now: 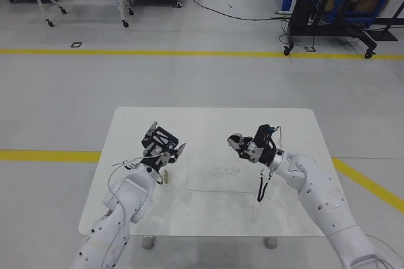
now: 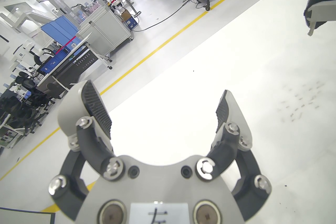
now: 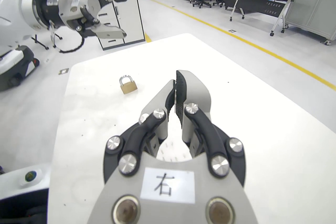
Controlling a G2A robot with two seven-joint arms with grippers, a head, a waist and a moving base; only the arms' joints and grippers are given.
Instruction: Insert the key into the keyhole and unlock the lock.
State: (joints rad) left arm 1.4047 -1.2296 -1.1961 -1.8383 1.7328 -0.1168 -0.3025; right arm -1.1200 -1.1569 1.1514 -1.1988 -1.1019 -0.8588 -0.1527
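Brass lock (image 3: 128,85) lies flat on the white table (image 1: 215,124), on the L arm's side, well apart from the R claw (image 3: 176,79). L claw (image 2: 157,91) is released: fingers spread wide w/ nothing between them. It hangs off the tabletop, near the lock & higher than it, not touching. Its ribbed dark pads (image 2: 94,107) face inward. R claw is clenched, pads pressed together at the tips; can't tell if anything thin is pinched there. It's over the table's mid area on the R arm's side, pointed toward the lock & the L claw. In the top view the two claws are apart, w/ bare table btwn them. Faint grey smudges (image 1: 225,171) mark the tabletop btwn the two arms, nearer the robot. Black cable (image 1: 262,185) loops off the R forearm. Yellow floor stripe (image 1: 188,52) runs beyond the table's far edge.
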